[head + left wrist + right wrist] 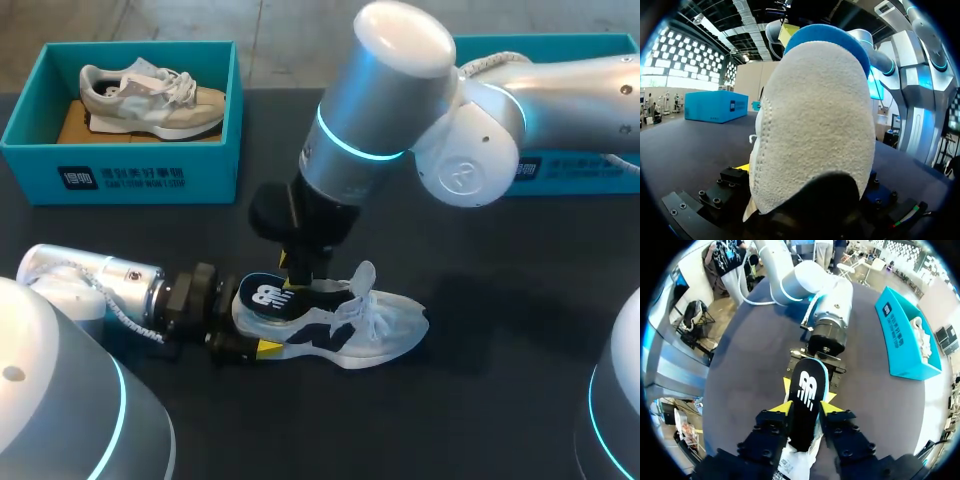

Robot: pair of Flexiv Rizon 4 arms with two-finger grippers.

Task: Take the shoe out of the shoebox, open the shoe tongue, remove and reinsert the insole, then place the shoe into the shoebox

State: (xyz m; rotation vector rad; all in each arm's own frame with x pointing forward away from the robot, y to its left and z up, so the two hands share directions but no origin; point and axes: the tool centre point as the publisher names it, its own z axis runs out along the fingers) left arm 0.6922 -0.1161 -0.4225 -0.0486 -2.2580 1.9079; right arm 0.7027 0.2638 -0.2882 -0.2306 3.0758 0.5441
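Dark table [480,400], left shoebox [120,175], right shoebox [585,178] at back, white shoe [390,330] nearer

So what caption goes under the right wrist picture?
Right gripper pinching the black insole, left gripper holding the shoe by its heel.

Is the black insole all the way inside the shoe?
No, the right pincer pinches the insole, whose heel end sticks up out of the shoe.

Two shoes [340,325] [150,95], two shoeboxes [120,175] [585,175], one insole [270,297] and two arms [90,280] [400,90].
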